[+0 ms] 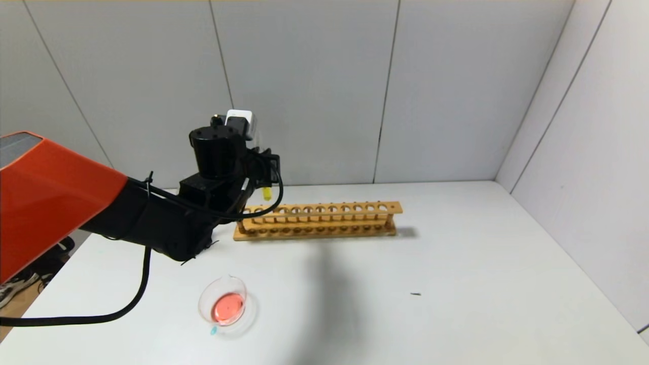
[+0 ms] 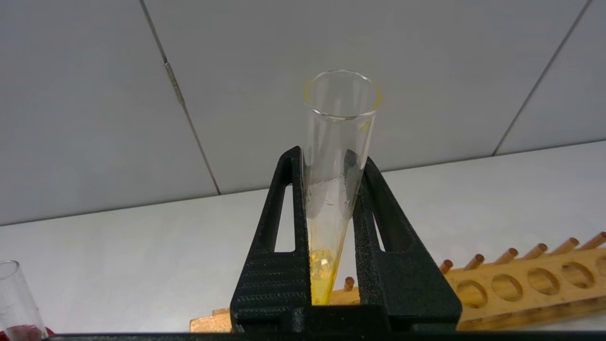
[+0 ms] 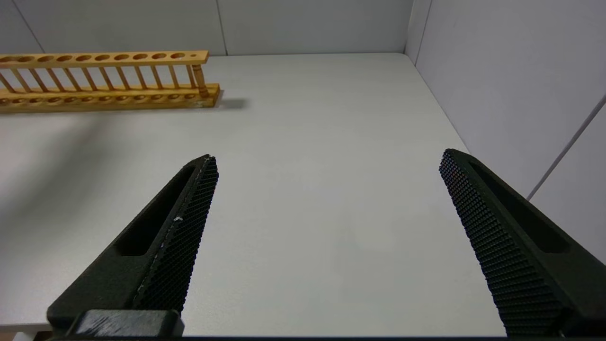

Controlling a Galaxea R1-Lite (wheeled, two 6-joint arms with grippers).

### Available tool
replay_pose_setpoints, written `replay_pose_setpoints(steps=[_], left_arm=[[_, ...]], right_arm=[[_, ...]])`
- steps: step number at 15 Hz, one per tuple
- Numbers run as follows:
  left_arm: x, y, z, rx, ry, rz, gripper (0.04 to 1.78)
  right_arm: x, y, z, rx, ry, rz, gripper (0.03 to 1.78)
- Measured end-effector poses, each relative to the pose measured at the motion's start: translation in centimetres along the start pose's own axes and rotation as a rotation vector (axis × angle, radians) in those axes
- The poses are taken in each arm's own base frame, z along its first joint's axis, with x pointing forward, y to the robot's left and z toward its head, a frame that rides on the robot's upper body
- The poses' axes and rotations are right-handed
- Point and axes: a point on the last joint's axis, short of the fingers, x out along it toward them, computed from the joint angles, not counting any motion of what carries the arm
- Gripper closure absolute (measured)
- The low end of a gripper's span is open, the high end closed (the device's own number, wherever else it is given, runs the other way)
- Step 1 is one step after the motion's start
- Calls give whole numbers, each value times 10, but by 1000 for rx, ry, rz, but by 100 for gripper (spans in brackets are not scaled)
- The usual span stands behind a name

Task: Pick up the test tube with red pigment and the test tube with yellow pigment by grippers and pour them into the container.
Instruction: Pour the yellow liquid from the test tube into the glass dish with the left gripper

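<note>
The yellow tube (image 2: 337,189) stands upright, clamped in the left hand (image 2: 331,265), above the left end of the rack (image 1: 319,220) near the desk's (image 1: 456,284) far edge. The dish (image 1: 223,304), toward the near-left, already holds red liquid, so the yellow pour seems in hand; next, carry it over the dish and tip. The right hand (image 3: 326,237) gapes empty, unseen from the head. A tube (image 2: 16,303) with dark red residue is cut off.
</note>
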Motion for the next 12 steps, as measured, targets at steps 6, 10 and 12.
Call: replay_pose_setpoints(steps=[6,10,12], left_arm=[[-38,7,15,39,95,-8,151],[-81,20,18,87,163,6,151],[-101,28,18,115,186,7,151]], right_arm=[[0,0,0,0,0,0,10],[0,0,0,0,0,0,10],[0,0,0,0,0,0,10]])
